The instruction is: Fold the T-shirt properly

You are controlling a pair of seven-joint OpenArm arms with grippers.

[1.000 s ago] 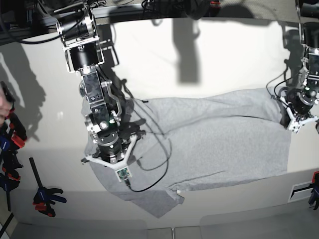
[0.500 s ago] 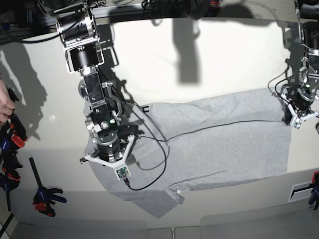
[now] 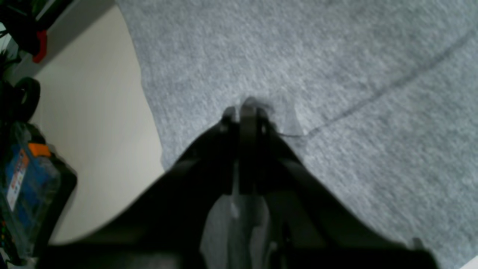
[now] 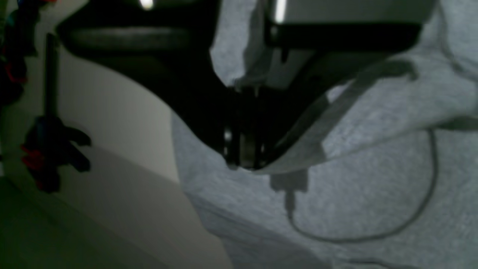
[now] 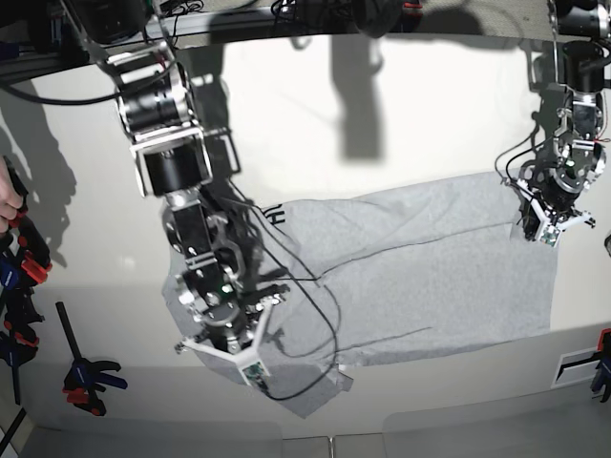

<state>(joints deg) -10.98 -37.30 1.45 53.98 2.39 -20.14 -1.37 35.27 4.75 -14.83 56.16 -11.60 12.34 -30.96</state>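
Note:
The light grey T-shirt (image 5: 430, 267) lies spread across the table with its plain side up. A turned-over edge at its back left shows a bit of black lettering (image 5: 275, 214). My right gripper (image 5: 232, 345) is over the shirt's front left part. In the right wrist view it (image 4: 242, 160) is shut on a lifted fold of the T-shirt (image 4: 373, 194). My left gripper (image 5: 540, 227) is at the shirt's back right corner. In the left wrist view it (image 3: 246, 112) is shut on the grey cloth (image 3: 336, 56).
A black cable (image 5: 305, 286) trails from the right arm over the shirt. Clamps (image 5: 86, 377) lie at the table's left edge. A black-and-white marker (image 5: 578, 367) sits at the front on my left gripper's side. A blue box (image 3: 22, 183) stands off the table's edge in the left wrist view.
My right gripper has moved toward the table's front with the cloth in it. My left gripper has moved back and inward, pulling the shirt's back right corner. The lettered edge now shows more.

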